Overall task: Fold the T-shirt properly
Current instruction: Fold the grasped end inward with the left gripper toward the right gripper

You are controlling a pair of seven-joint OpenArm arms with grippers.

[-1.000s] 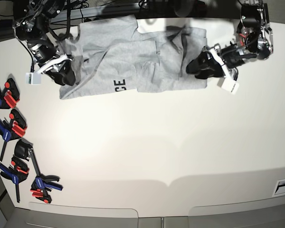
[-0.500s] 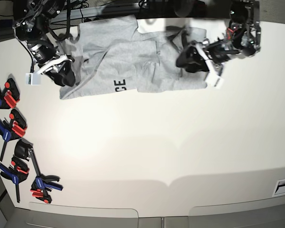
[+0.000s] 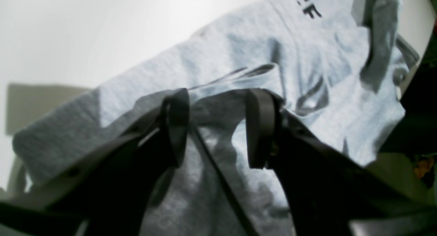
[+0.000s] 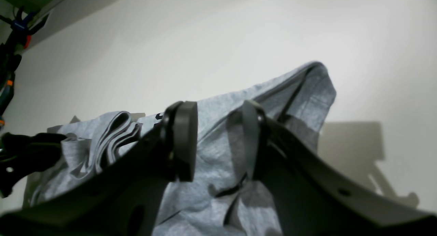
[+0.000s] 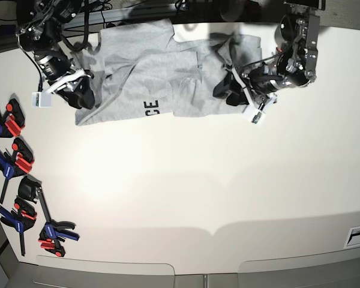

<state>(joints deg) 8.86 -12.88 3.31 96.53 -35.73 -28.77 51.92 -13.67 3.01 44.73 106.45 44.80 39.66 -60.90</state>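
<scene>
The heather-grey T-shirt [image 5: 144,72] lies crumpled along the table's far edge, with black letters "CE" [image 5: 151,108] on its near hem. My left gripper [image 5: 223,90] is over the shirt's right part. In the left wrist view its fingers [image 3: 175,126] stand apart over wrinkled grey cloth [image 3: 239,48], with nothing pinched. My right gripper [image 5: 86,98] is at the shirt's left edge. In the right wrist view it [image 4: 218,140] is open, and grey fabric [image 4: 300,89] shows between and beyond the fingers, bunched in folds at the left.
Several blue, red and black clamps [image 5: 15,162] lie along the table's left edge. Dark frame and cables run behind the table's far edge [image 5: 198,9]. White table [image 5: 198,180] stretches in front of the shirt.
My left gripper has moved left from the shirt's right edge to over its right part. My right gripper and the shirt's left side have stayed put.
</scene>
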